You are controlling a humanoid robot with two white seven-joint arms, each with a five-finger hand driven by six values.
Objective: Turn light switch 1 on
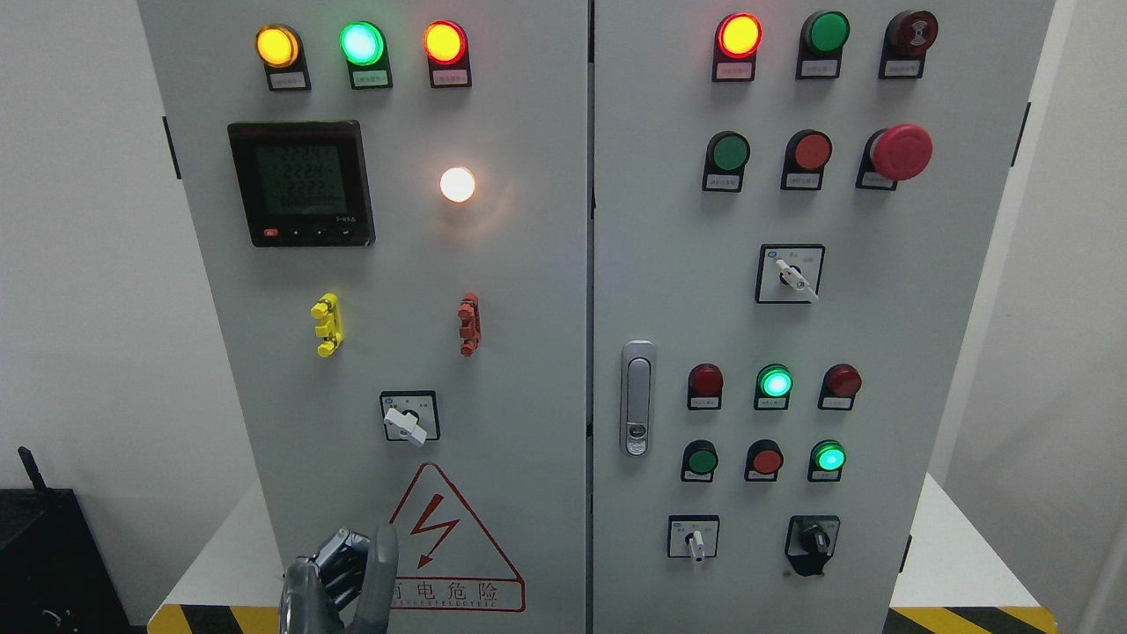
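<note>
While left robot hand (339, 577) hangs low, rotary switch (406, 422) above, white lamp (457, 184) lit

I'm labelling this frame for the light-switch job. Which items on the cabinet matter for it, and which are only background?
Likely for the job: left hand; white rotary switch above it; lit white lamp.

Background: meter; emergency stop button; door handle; warning triangle.

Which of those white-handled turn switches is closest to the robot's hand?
The white-handled rotary switch on the left door, just above the left hand; the others sit on the right door.
</note>
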